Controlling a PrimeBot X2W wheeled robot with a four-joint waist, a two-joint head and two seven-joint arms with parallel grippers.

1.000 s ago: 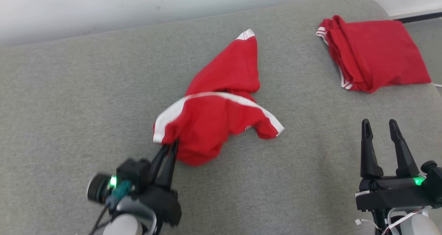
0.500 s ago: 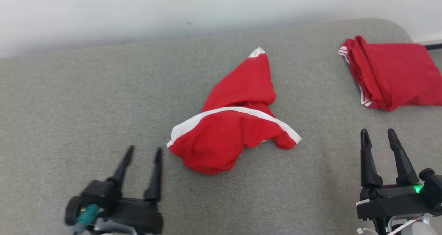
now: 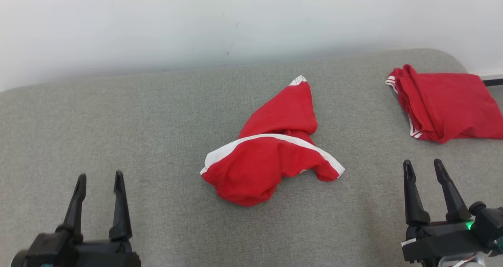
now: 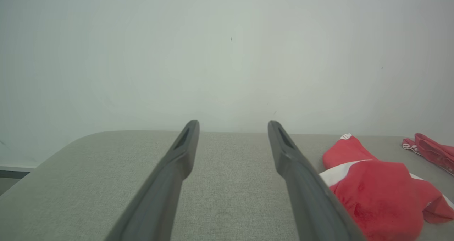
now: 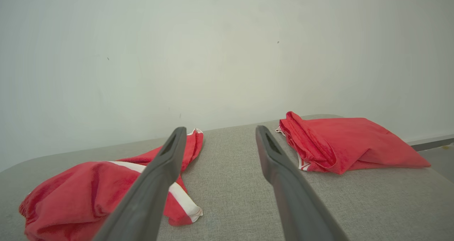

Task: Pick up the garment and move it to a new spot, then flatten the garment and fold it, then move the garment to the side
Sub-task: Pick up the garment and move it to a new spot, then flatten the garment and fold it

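The crumpled garment point(image 3: 271, 161) was pictured between the empty, spread left gripper point(image 3: 100, 176) and right gripper point(image 3: 422, 163), slightly nearer the right.

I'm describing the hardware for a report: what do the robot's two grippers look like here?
Both the left gripper and right gripper are black, each with two long, slim jaws tapering to pointed tips; the wrist views show a narrow slot near each tip. The right one's boxy base carries a green light, a small white label and pale cables.
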